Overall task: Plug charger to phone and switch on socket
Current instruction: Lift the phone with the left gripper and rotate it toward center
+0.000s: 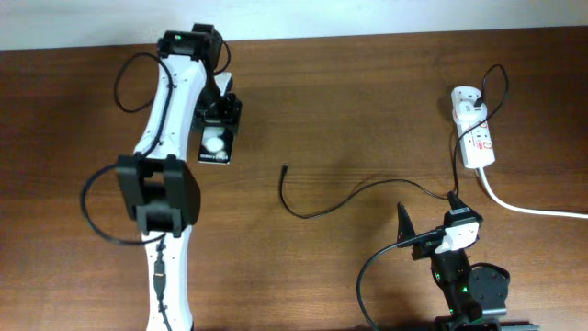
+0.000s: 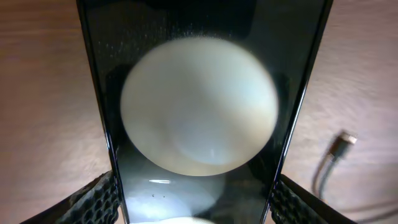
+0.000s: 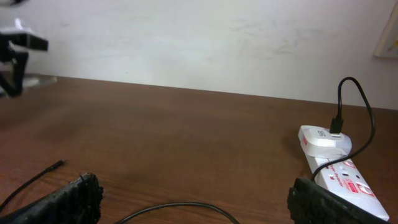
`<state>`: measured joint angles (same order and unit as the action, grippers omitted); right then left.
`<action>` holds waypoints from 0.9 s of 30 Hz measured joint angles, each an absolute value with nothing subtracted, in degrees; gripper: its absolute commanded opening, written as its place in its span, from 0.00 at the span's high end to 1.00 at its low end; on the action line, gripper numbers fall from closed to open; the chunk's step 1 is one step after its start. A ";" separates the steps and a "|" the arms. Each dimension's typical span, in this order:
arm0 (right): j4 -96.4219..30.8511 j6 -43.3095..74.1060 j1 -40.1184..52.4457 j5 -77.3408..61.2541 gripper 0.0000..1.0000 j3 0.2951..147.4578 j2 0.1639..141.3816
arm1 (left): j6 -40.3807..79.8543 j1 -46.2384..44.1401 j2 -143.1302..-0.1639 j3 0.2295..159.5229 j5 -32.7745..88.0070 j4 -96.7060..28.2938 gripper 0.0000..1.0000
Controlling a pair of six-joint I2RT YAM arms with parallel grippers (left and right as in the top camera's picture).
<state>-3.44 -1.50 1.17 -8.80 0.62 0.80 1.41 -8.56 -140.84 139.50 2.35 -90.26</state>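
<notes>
The phone (image 1: 215,147), a black slab with a white round spot, is held above the table, left of centre. My left gripper (image 1: 220,112) is at its far end. In the left wrist view the phone (image 2: 199,112) fills the frame and both fingers (image 2: 194,202) press on its long edges. The charger's black cable (image 1: 367,188) runs from the white adapter on the socket (image 1: 478,129) across the table to its connector tip (image 1: 285,169), right of the phone. The tip also shows in the left wrist view (image 2: 344,140). My right gripper (image 1: 430,230) is open and empty above the cable (image 3: 180,205).
The socket's thick white cord (image 1: 537,211) runs off to the right edge. The socket (image 3: 339,171) stands ahead and to the right of my right gripper (image 3: 193,199). A pale wall borders the table's far edge.
</notes>
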 measured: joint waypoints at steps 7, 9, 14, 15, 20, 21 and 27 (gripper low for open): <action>-3.42 -1.52 1.17 -8.80 0.01 0.62 0.80 | 1.61 -8.56 -131.85 140.25 2.35 -94.94 0.36; -3.44 -1.50 1.17 -8.80 0.01 0.62 0.80 | 2.24 -8.56 -131.83 140.25 2.37 -94.85 0.36; -3.44 -1.52 1.17 -8.80 0.01 0.62 0.80 | 3.88 -8.56 -131.83 140.25 2.37 -95.46 0.35; -3.44 -1.48 1.17 -8.80 0.01 0.62 0.80 | 4.21 -8.56 -131.83 140.25 2.37 -95.88 0.35; -3.42 -1.48 1.17 -8.80 0.01 0.62 0.80 | 5.45 -8.56 -131.83 140.25 3.57 -96.49 0.36; -3.44 -1.52 1.17 -8.80 0.01 0.62 0.80 | 5.67 -8.56 -131.83 140.25 3.88 -96.49 0.36; -3.44 -1.50 1.17 -8.80 0.01 0.62 0.80 | 6.85 -8.56 -131.76 140.25 5.67 -96.47 0.36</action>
<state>-3.44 -1.50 1.17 -8.80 0.62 0.80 6.85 -8.56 -131.76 140.25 5.67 -96.47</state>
